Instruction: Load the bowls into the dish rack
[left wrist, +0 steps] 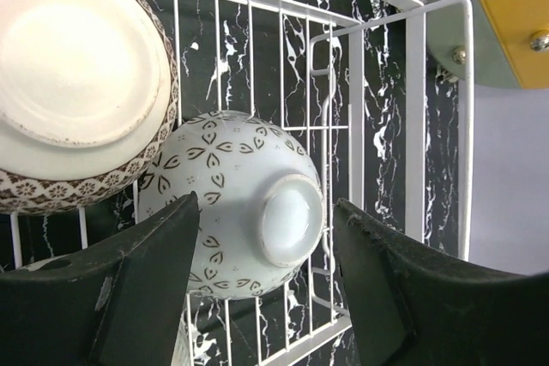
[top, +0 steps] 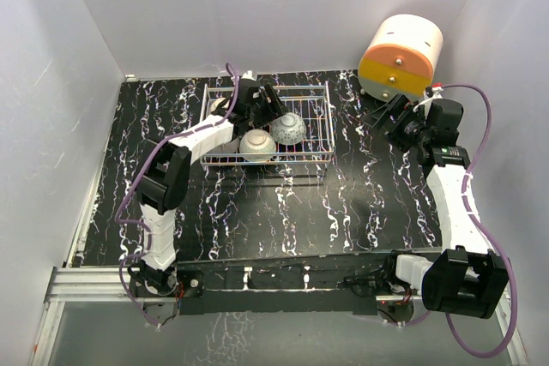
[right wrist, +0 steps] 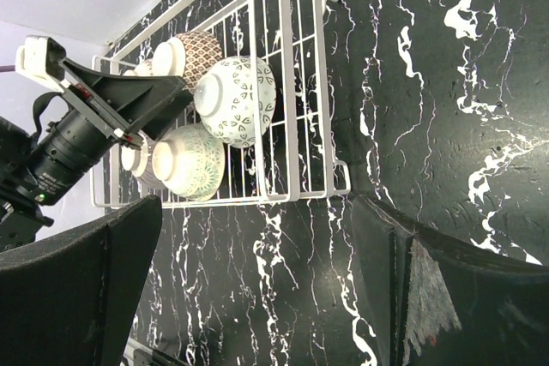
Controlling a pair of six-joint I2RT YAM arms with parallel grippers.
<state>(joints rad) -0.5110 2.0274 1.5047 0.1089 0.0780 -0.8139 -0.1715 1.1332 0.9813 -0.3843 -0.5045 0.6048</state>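
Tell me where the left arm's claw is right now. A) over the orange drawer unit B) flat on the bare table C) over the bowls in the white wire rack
C: the left gripper hangs open over the dish rack, its fingers close to an upside-down leaf-patterned bowl.

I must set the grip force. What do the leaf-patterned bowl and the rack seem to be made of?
The bowl: probably glazed ceramic, glossy, with a printed pattern and a raised foot ring. The dish rack: seemingly white-coated metal wire, thin smooth rods.
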